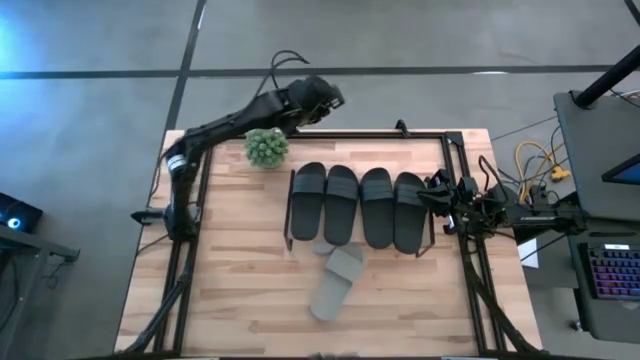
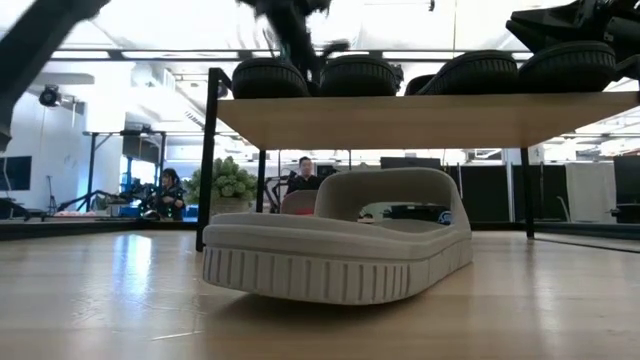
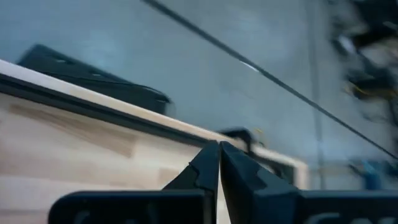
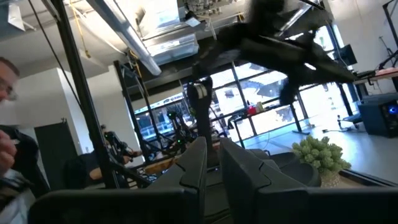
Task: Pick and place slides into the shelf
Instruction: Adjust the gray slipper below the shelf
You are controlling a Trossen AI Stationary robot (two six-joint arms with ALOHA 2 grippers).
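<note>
Several black slides lie side by side on the shelf's pale top board. A pale grey-beige slide rests sole-down on the table just in front of the shelf and fills the low view. Another pale piece peeks out from under the shelf's near edge. My left gripper is shut and empty, raised over the table's far edge beyond the shelf; its closed fingertips point past that edge. My right gripper waits at the shelf's right end, shut on nothing.
A small green potted plant stands at the far left of the shelf, under my left arm. A black rail frame runs around the table. Bare wood lies to the left and near side of the pale slide.
</note>
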